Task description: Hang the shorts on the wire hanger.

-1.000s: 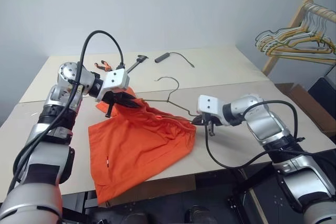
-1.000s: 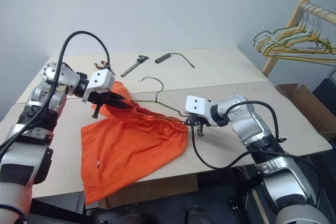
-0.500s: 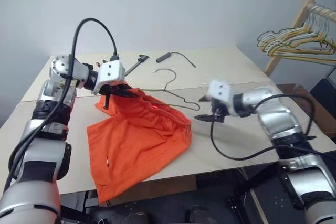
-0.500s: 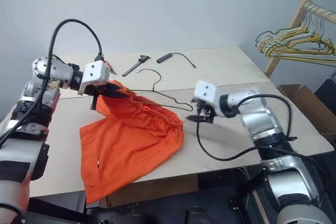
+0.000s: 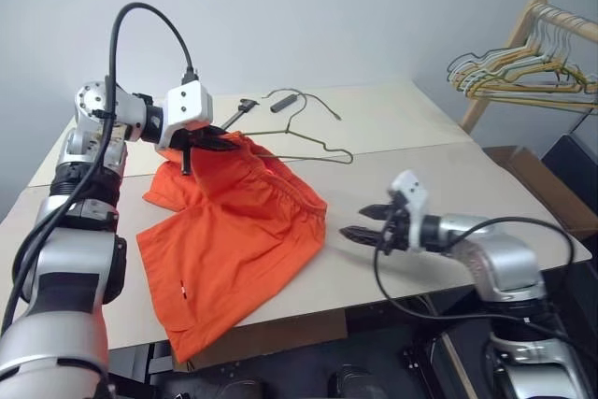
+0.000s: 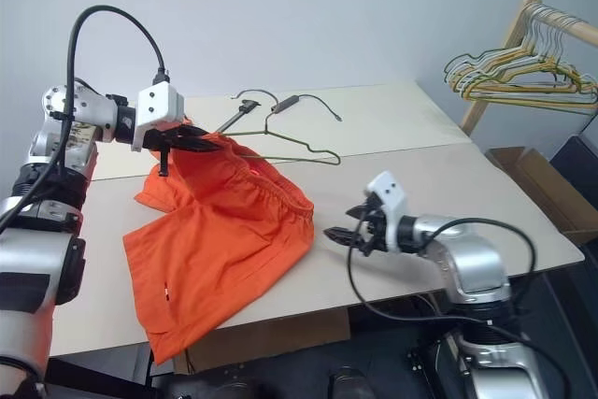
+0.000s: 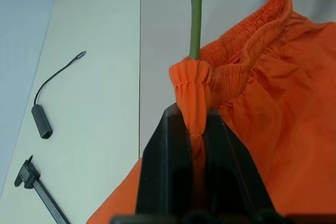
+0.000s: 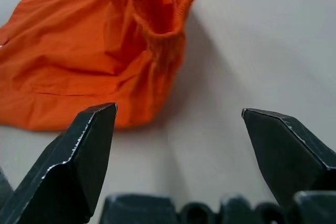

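Observation:
The orange shorts [image 5: 234, 231] lie spread on the table, their waistband lifted at the far left corner. My left gripper [image 5: 207, 140] is shut on that bunched waistband [image 7: 193, 85]. The thin grey-olive wire hanger [image 5: 322, 147] comes out of the bunch at the grip, its hook [image 6: 257, 95] toward the table's back. The hanger's other end is held up above the table beyond the shorts. My right gripper [image 5: 355, 221] hovers low over the table to the right of the shorts, open and holding nothing. In the right wrist view its fingers [image 8: 86, 145] stand wide apart facing the shorts [image 8: 105, 51].
A black cable with a dark cylindrical end [image 5: 285, 102] and a dark hand tool [image 5: 245, 107] lie at the back of the table. A wooden rack with bunched yellow and pale hangers [image 5: 523, 72] stands at the right, with a cardboard box [image 5: 537, 184] below it.
My right gripper has let go at the shorts' right edge, opened and turned. The left gripper has lifted the waistband and hanger slightly.

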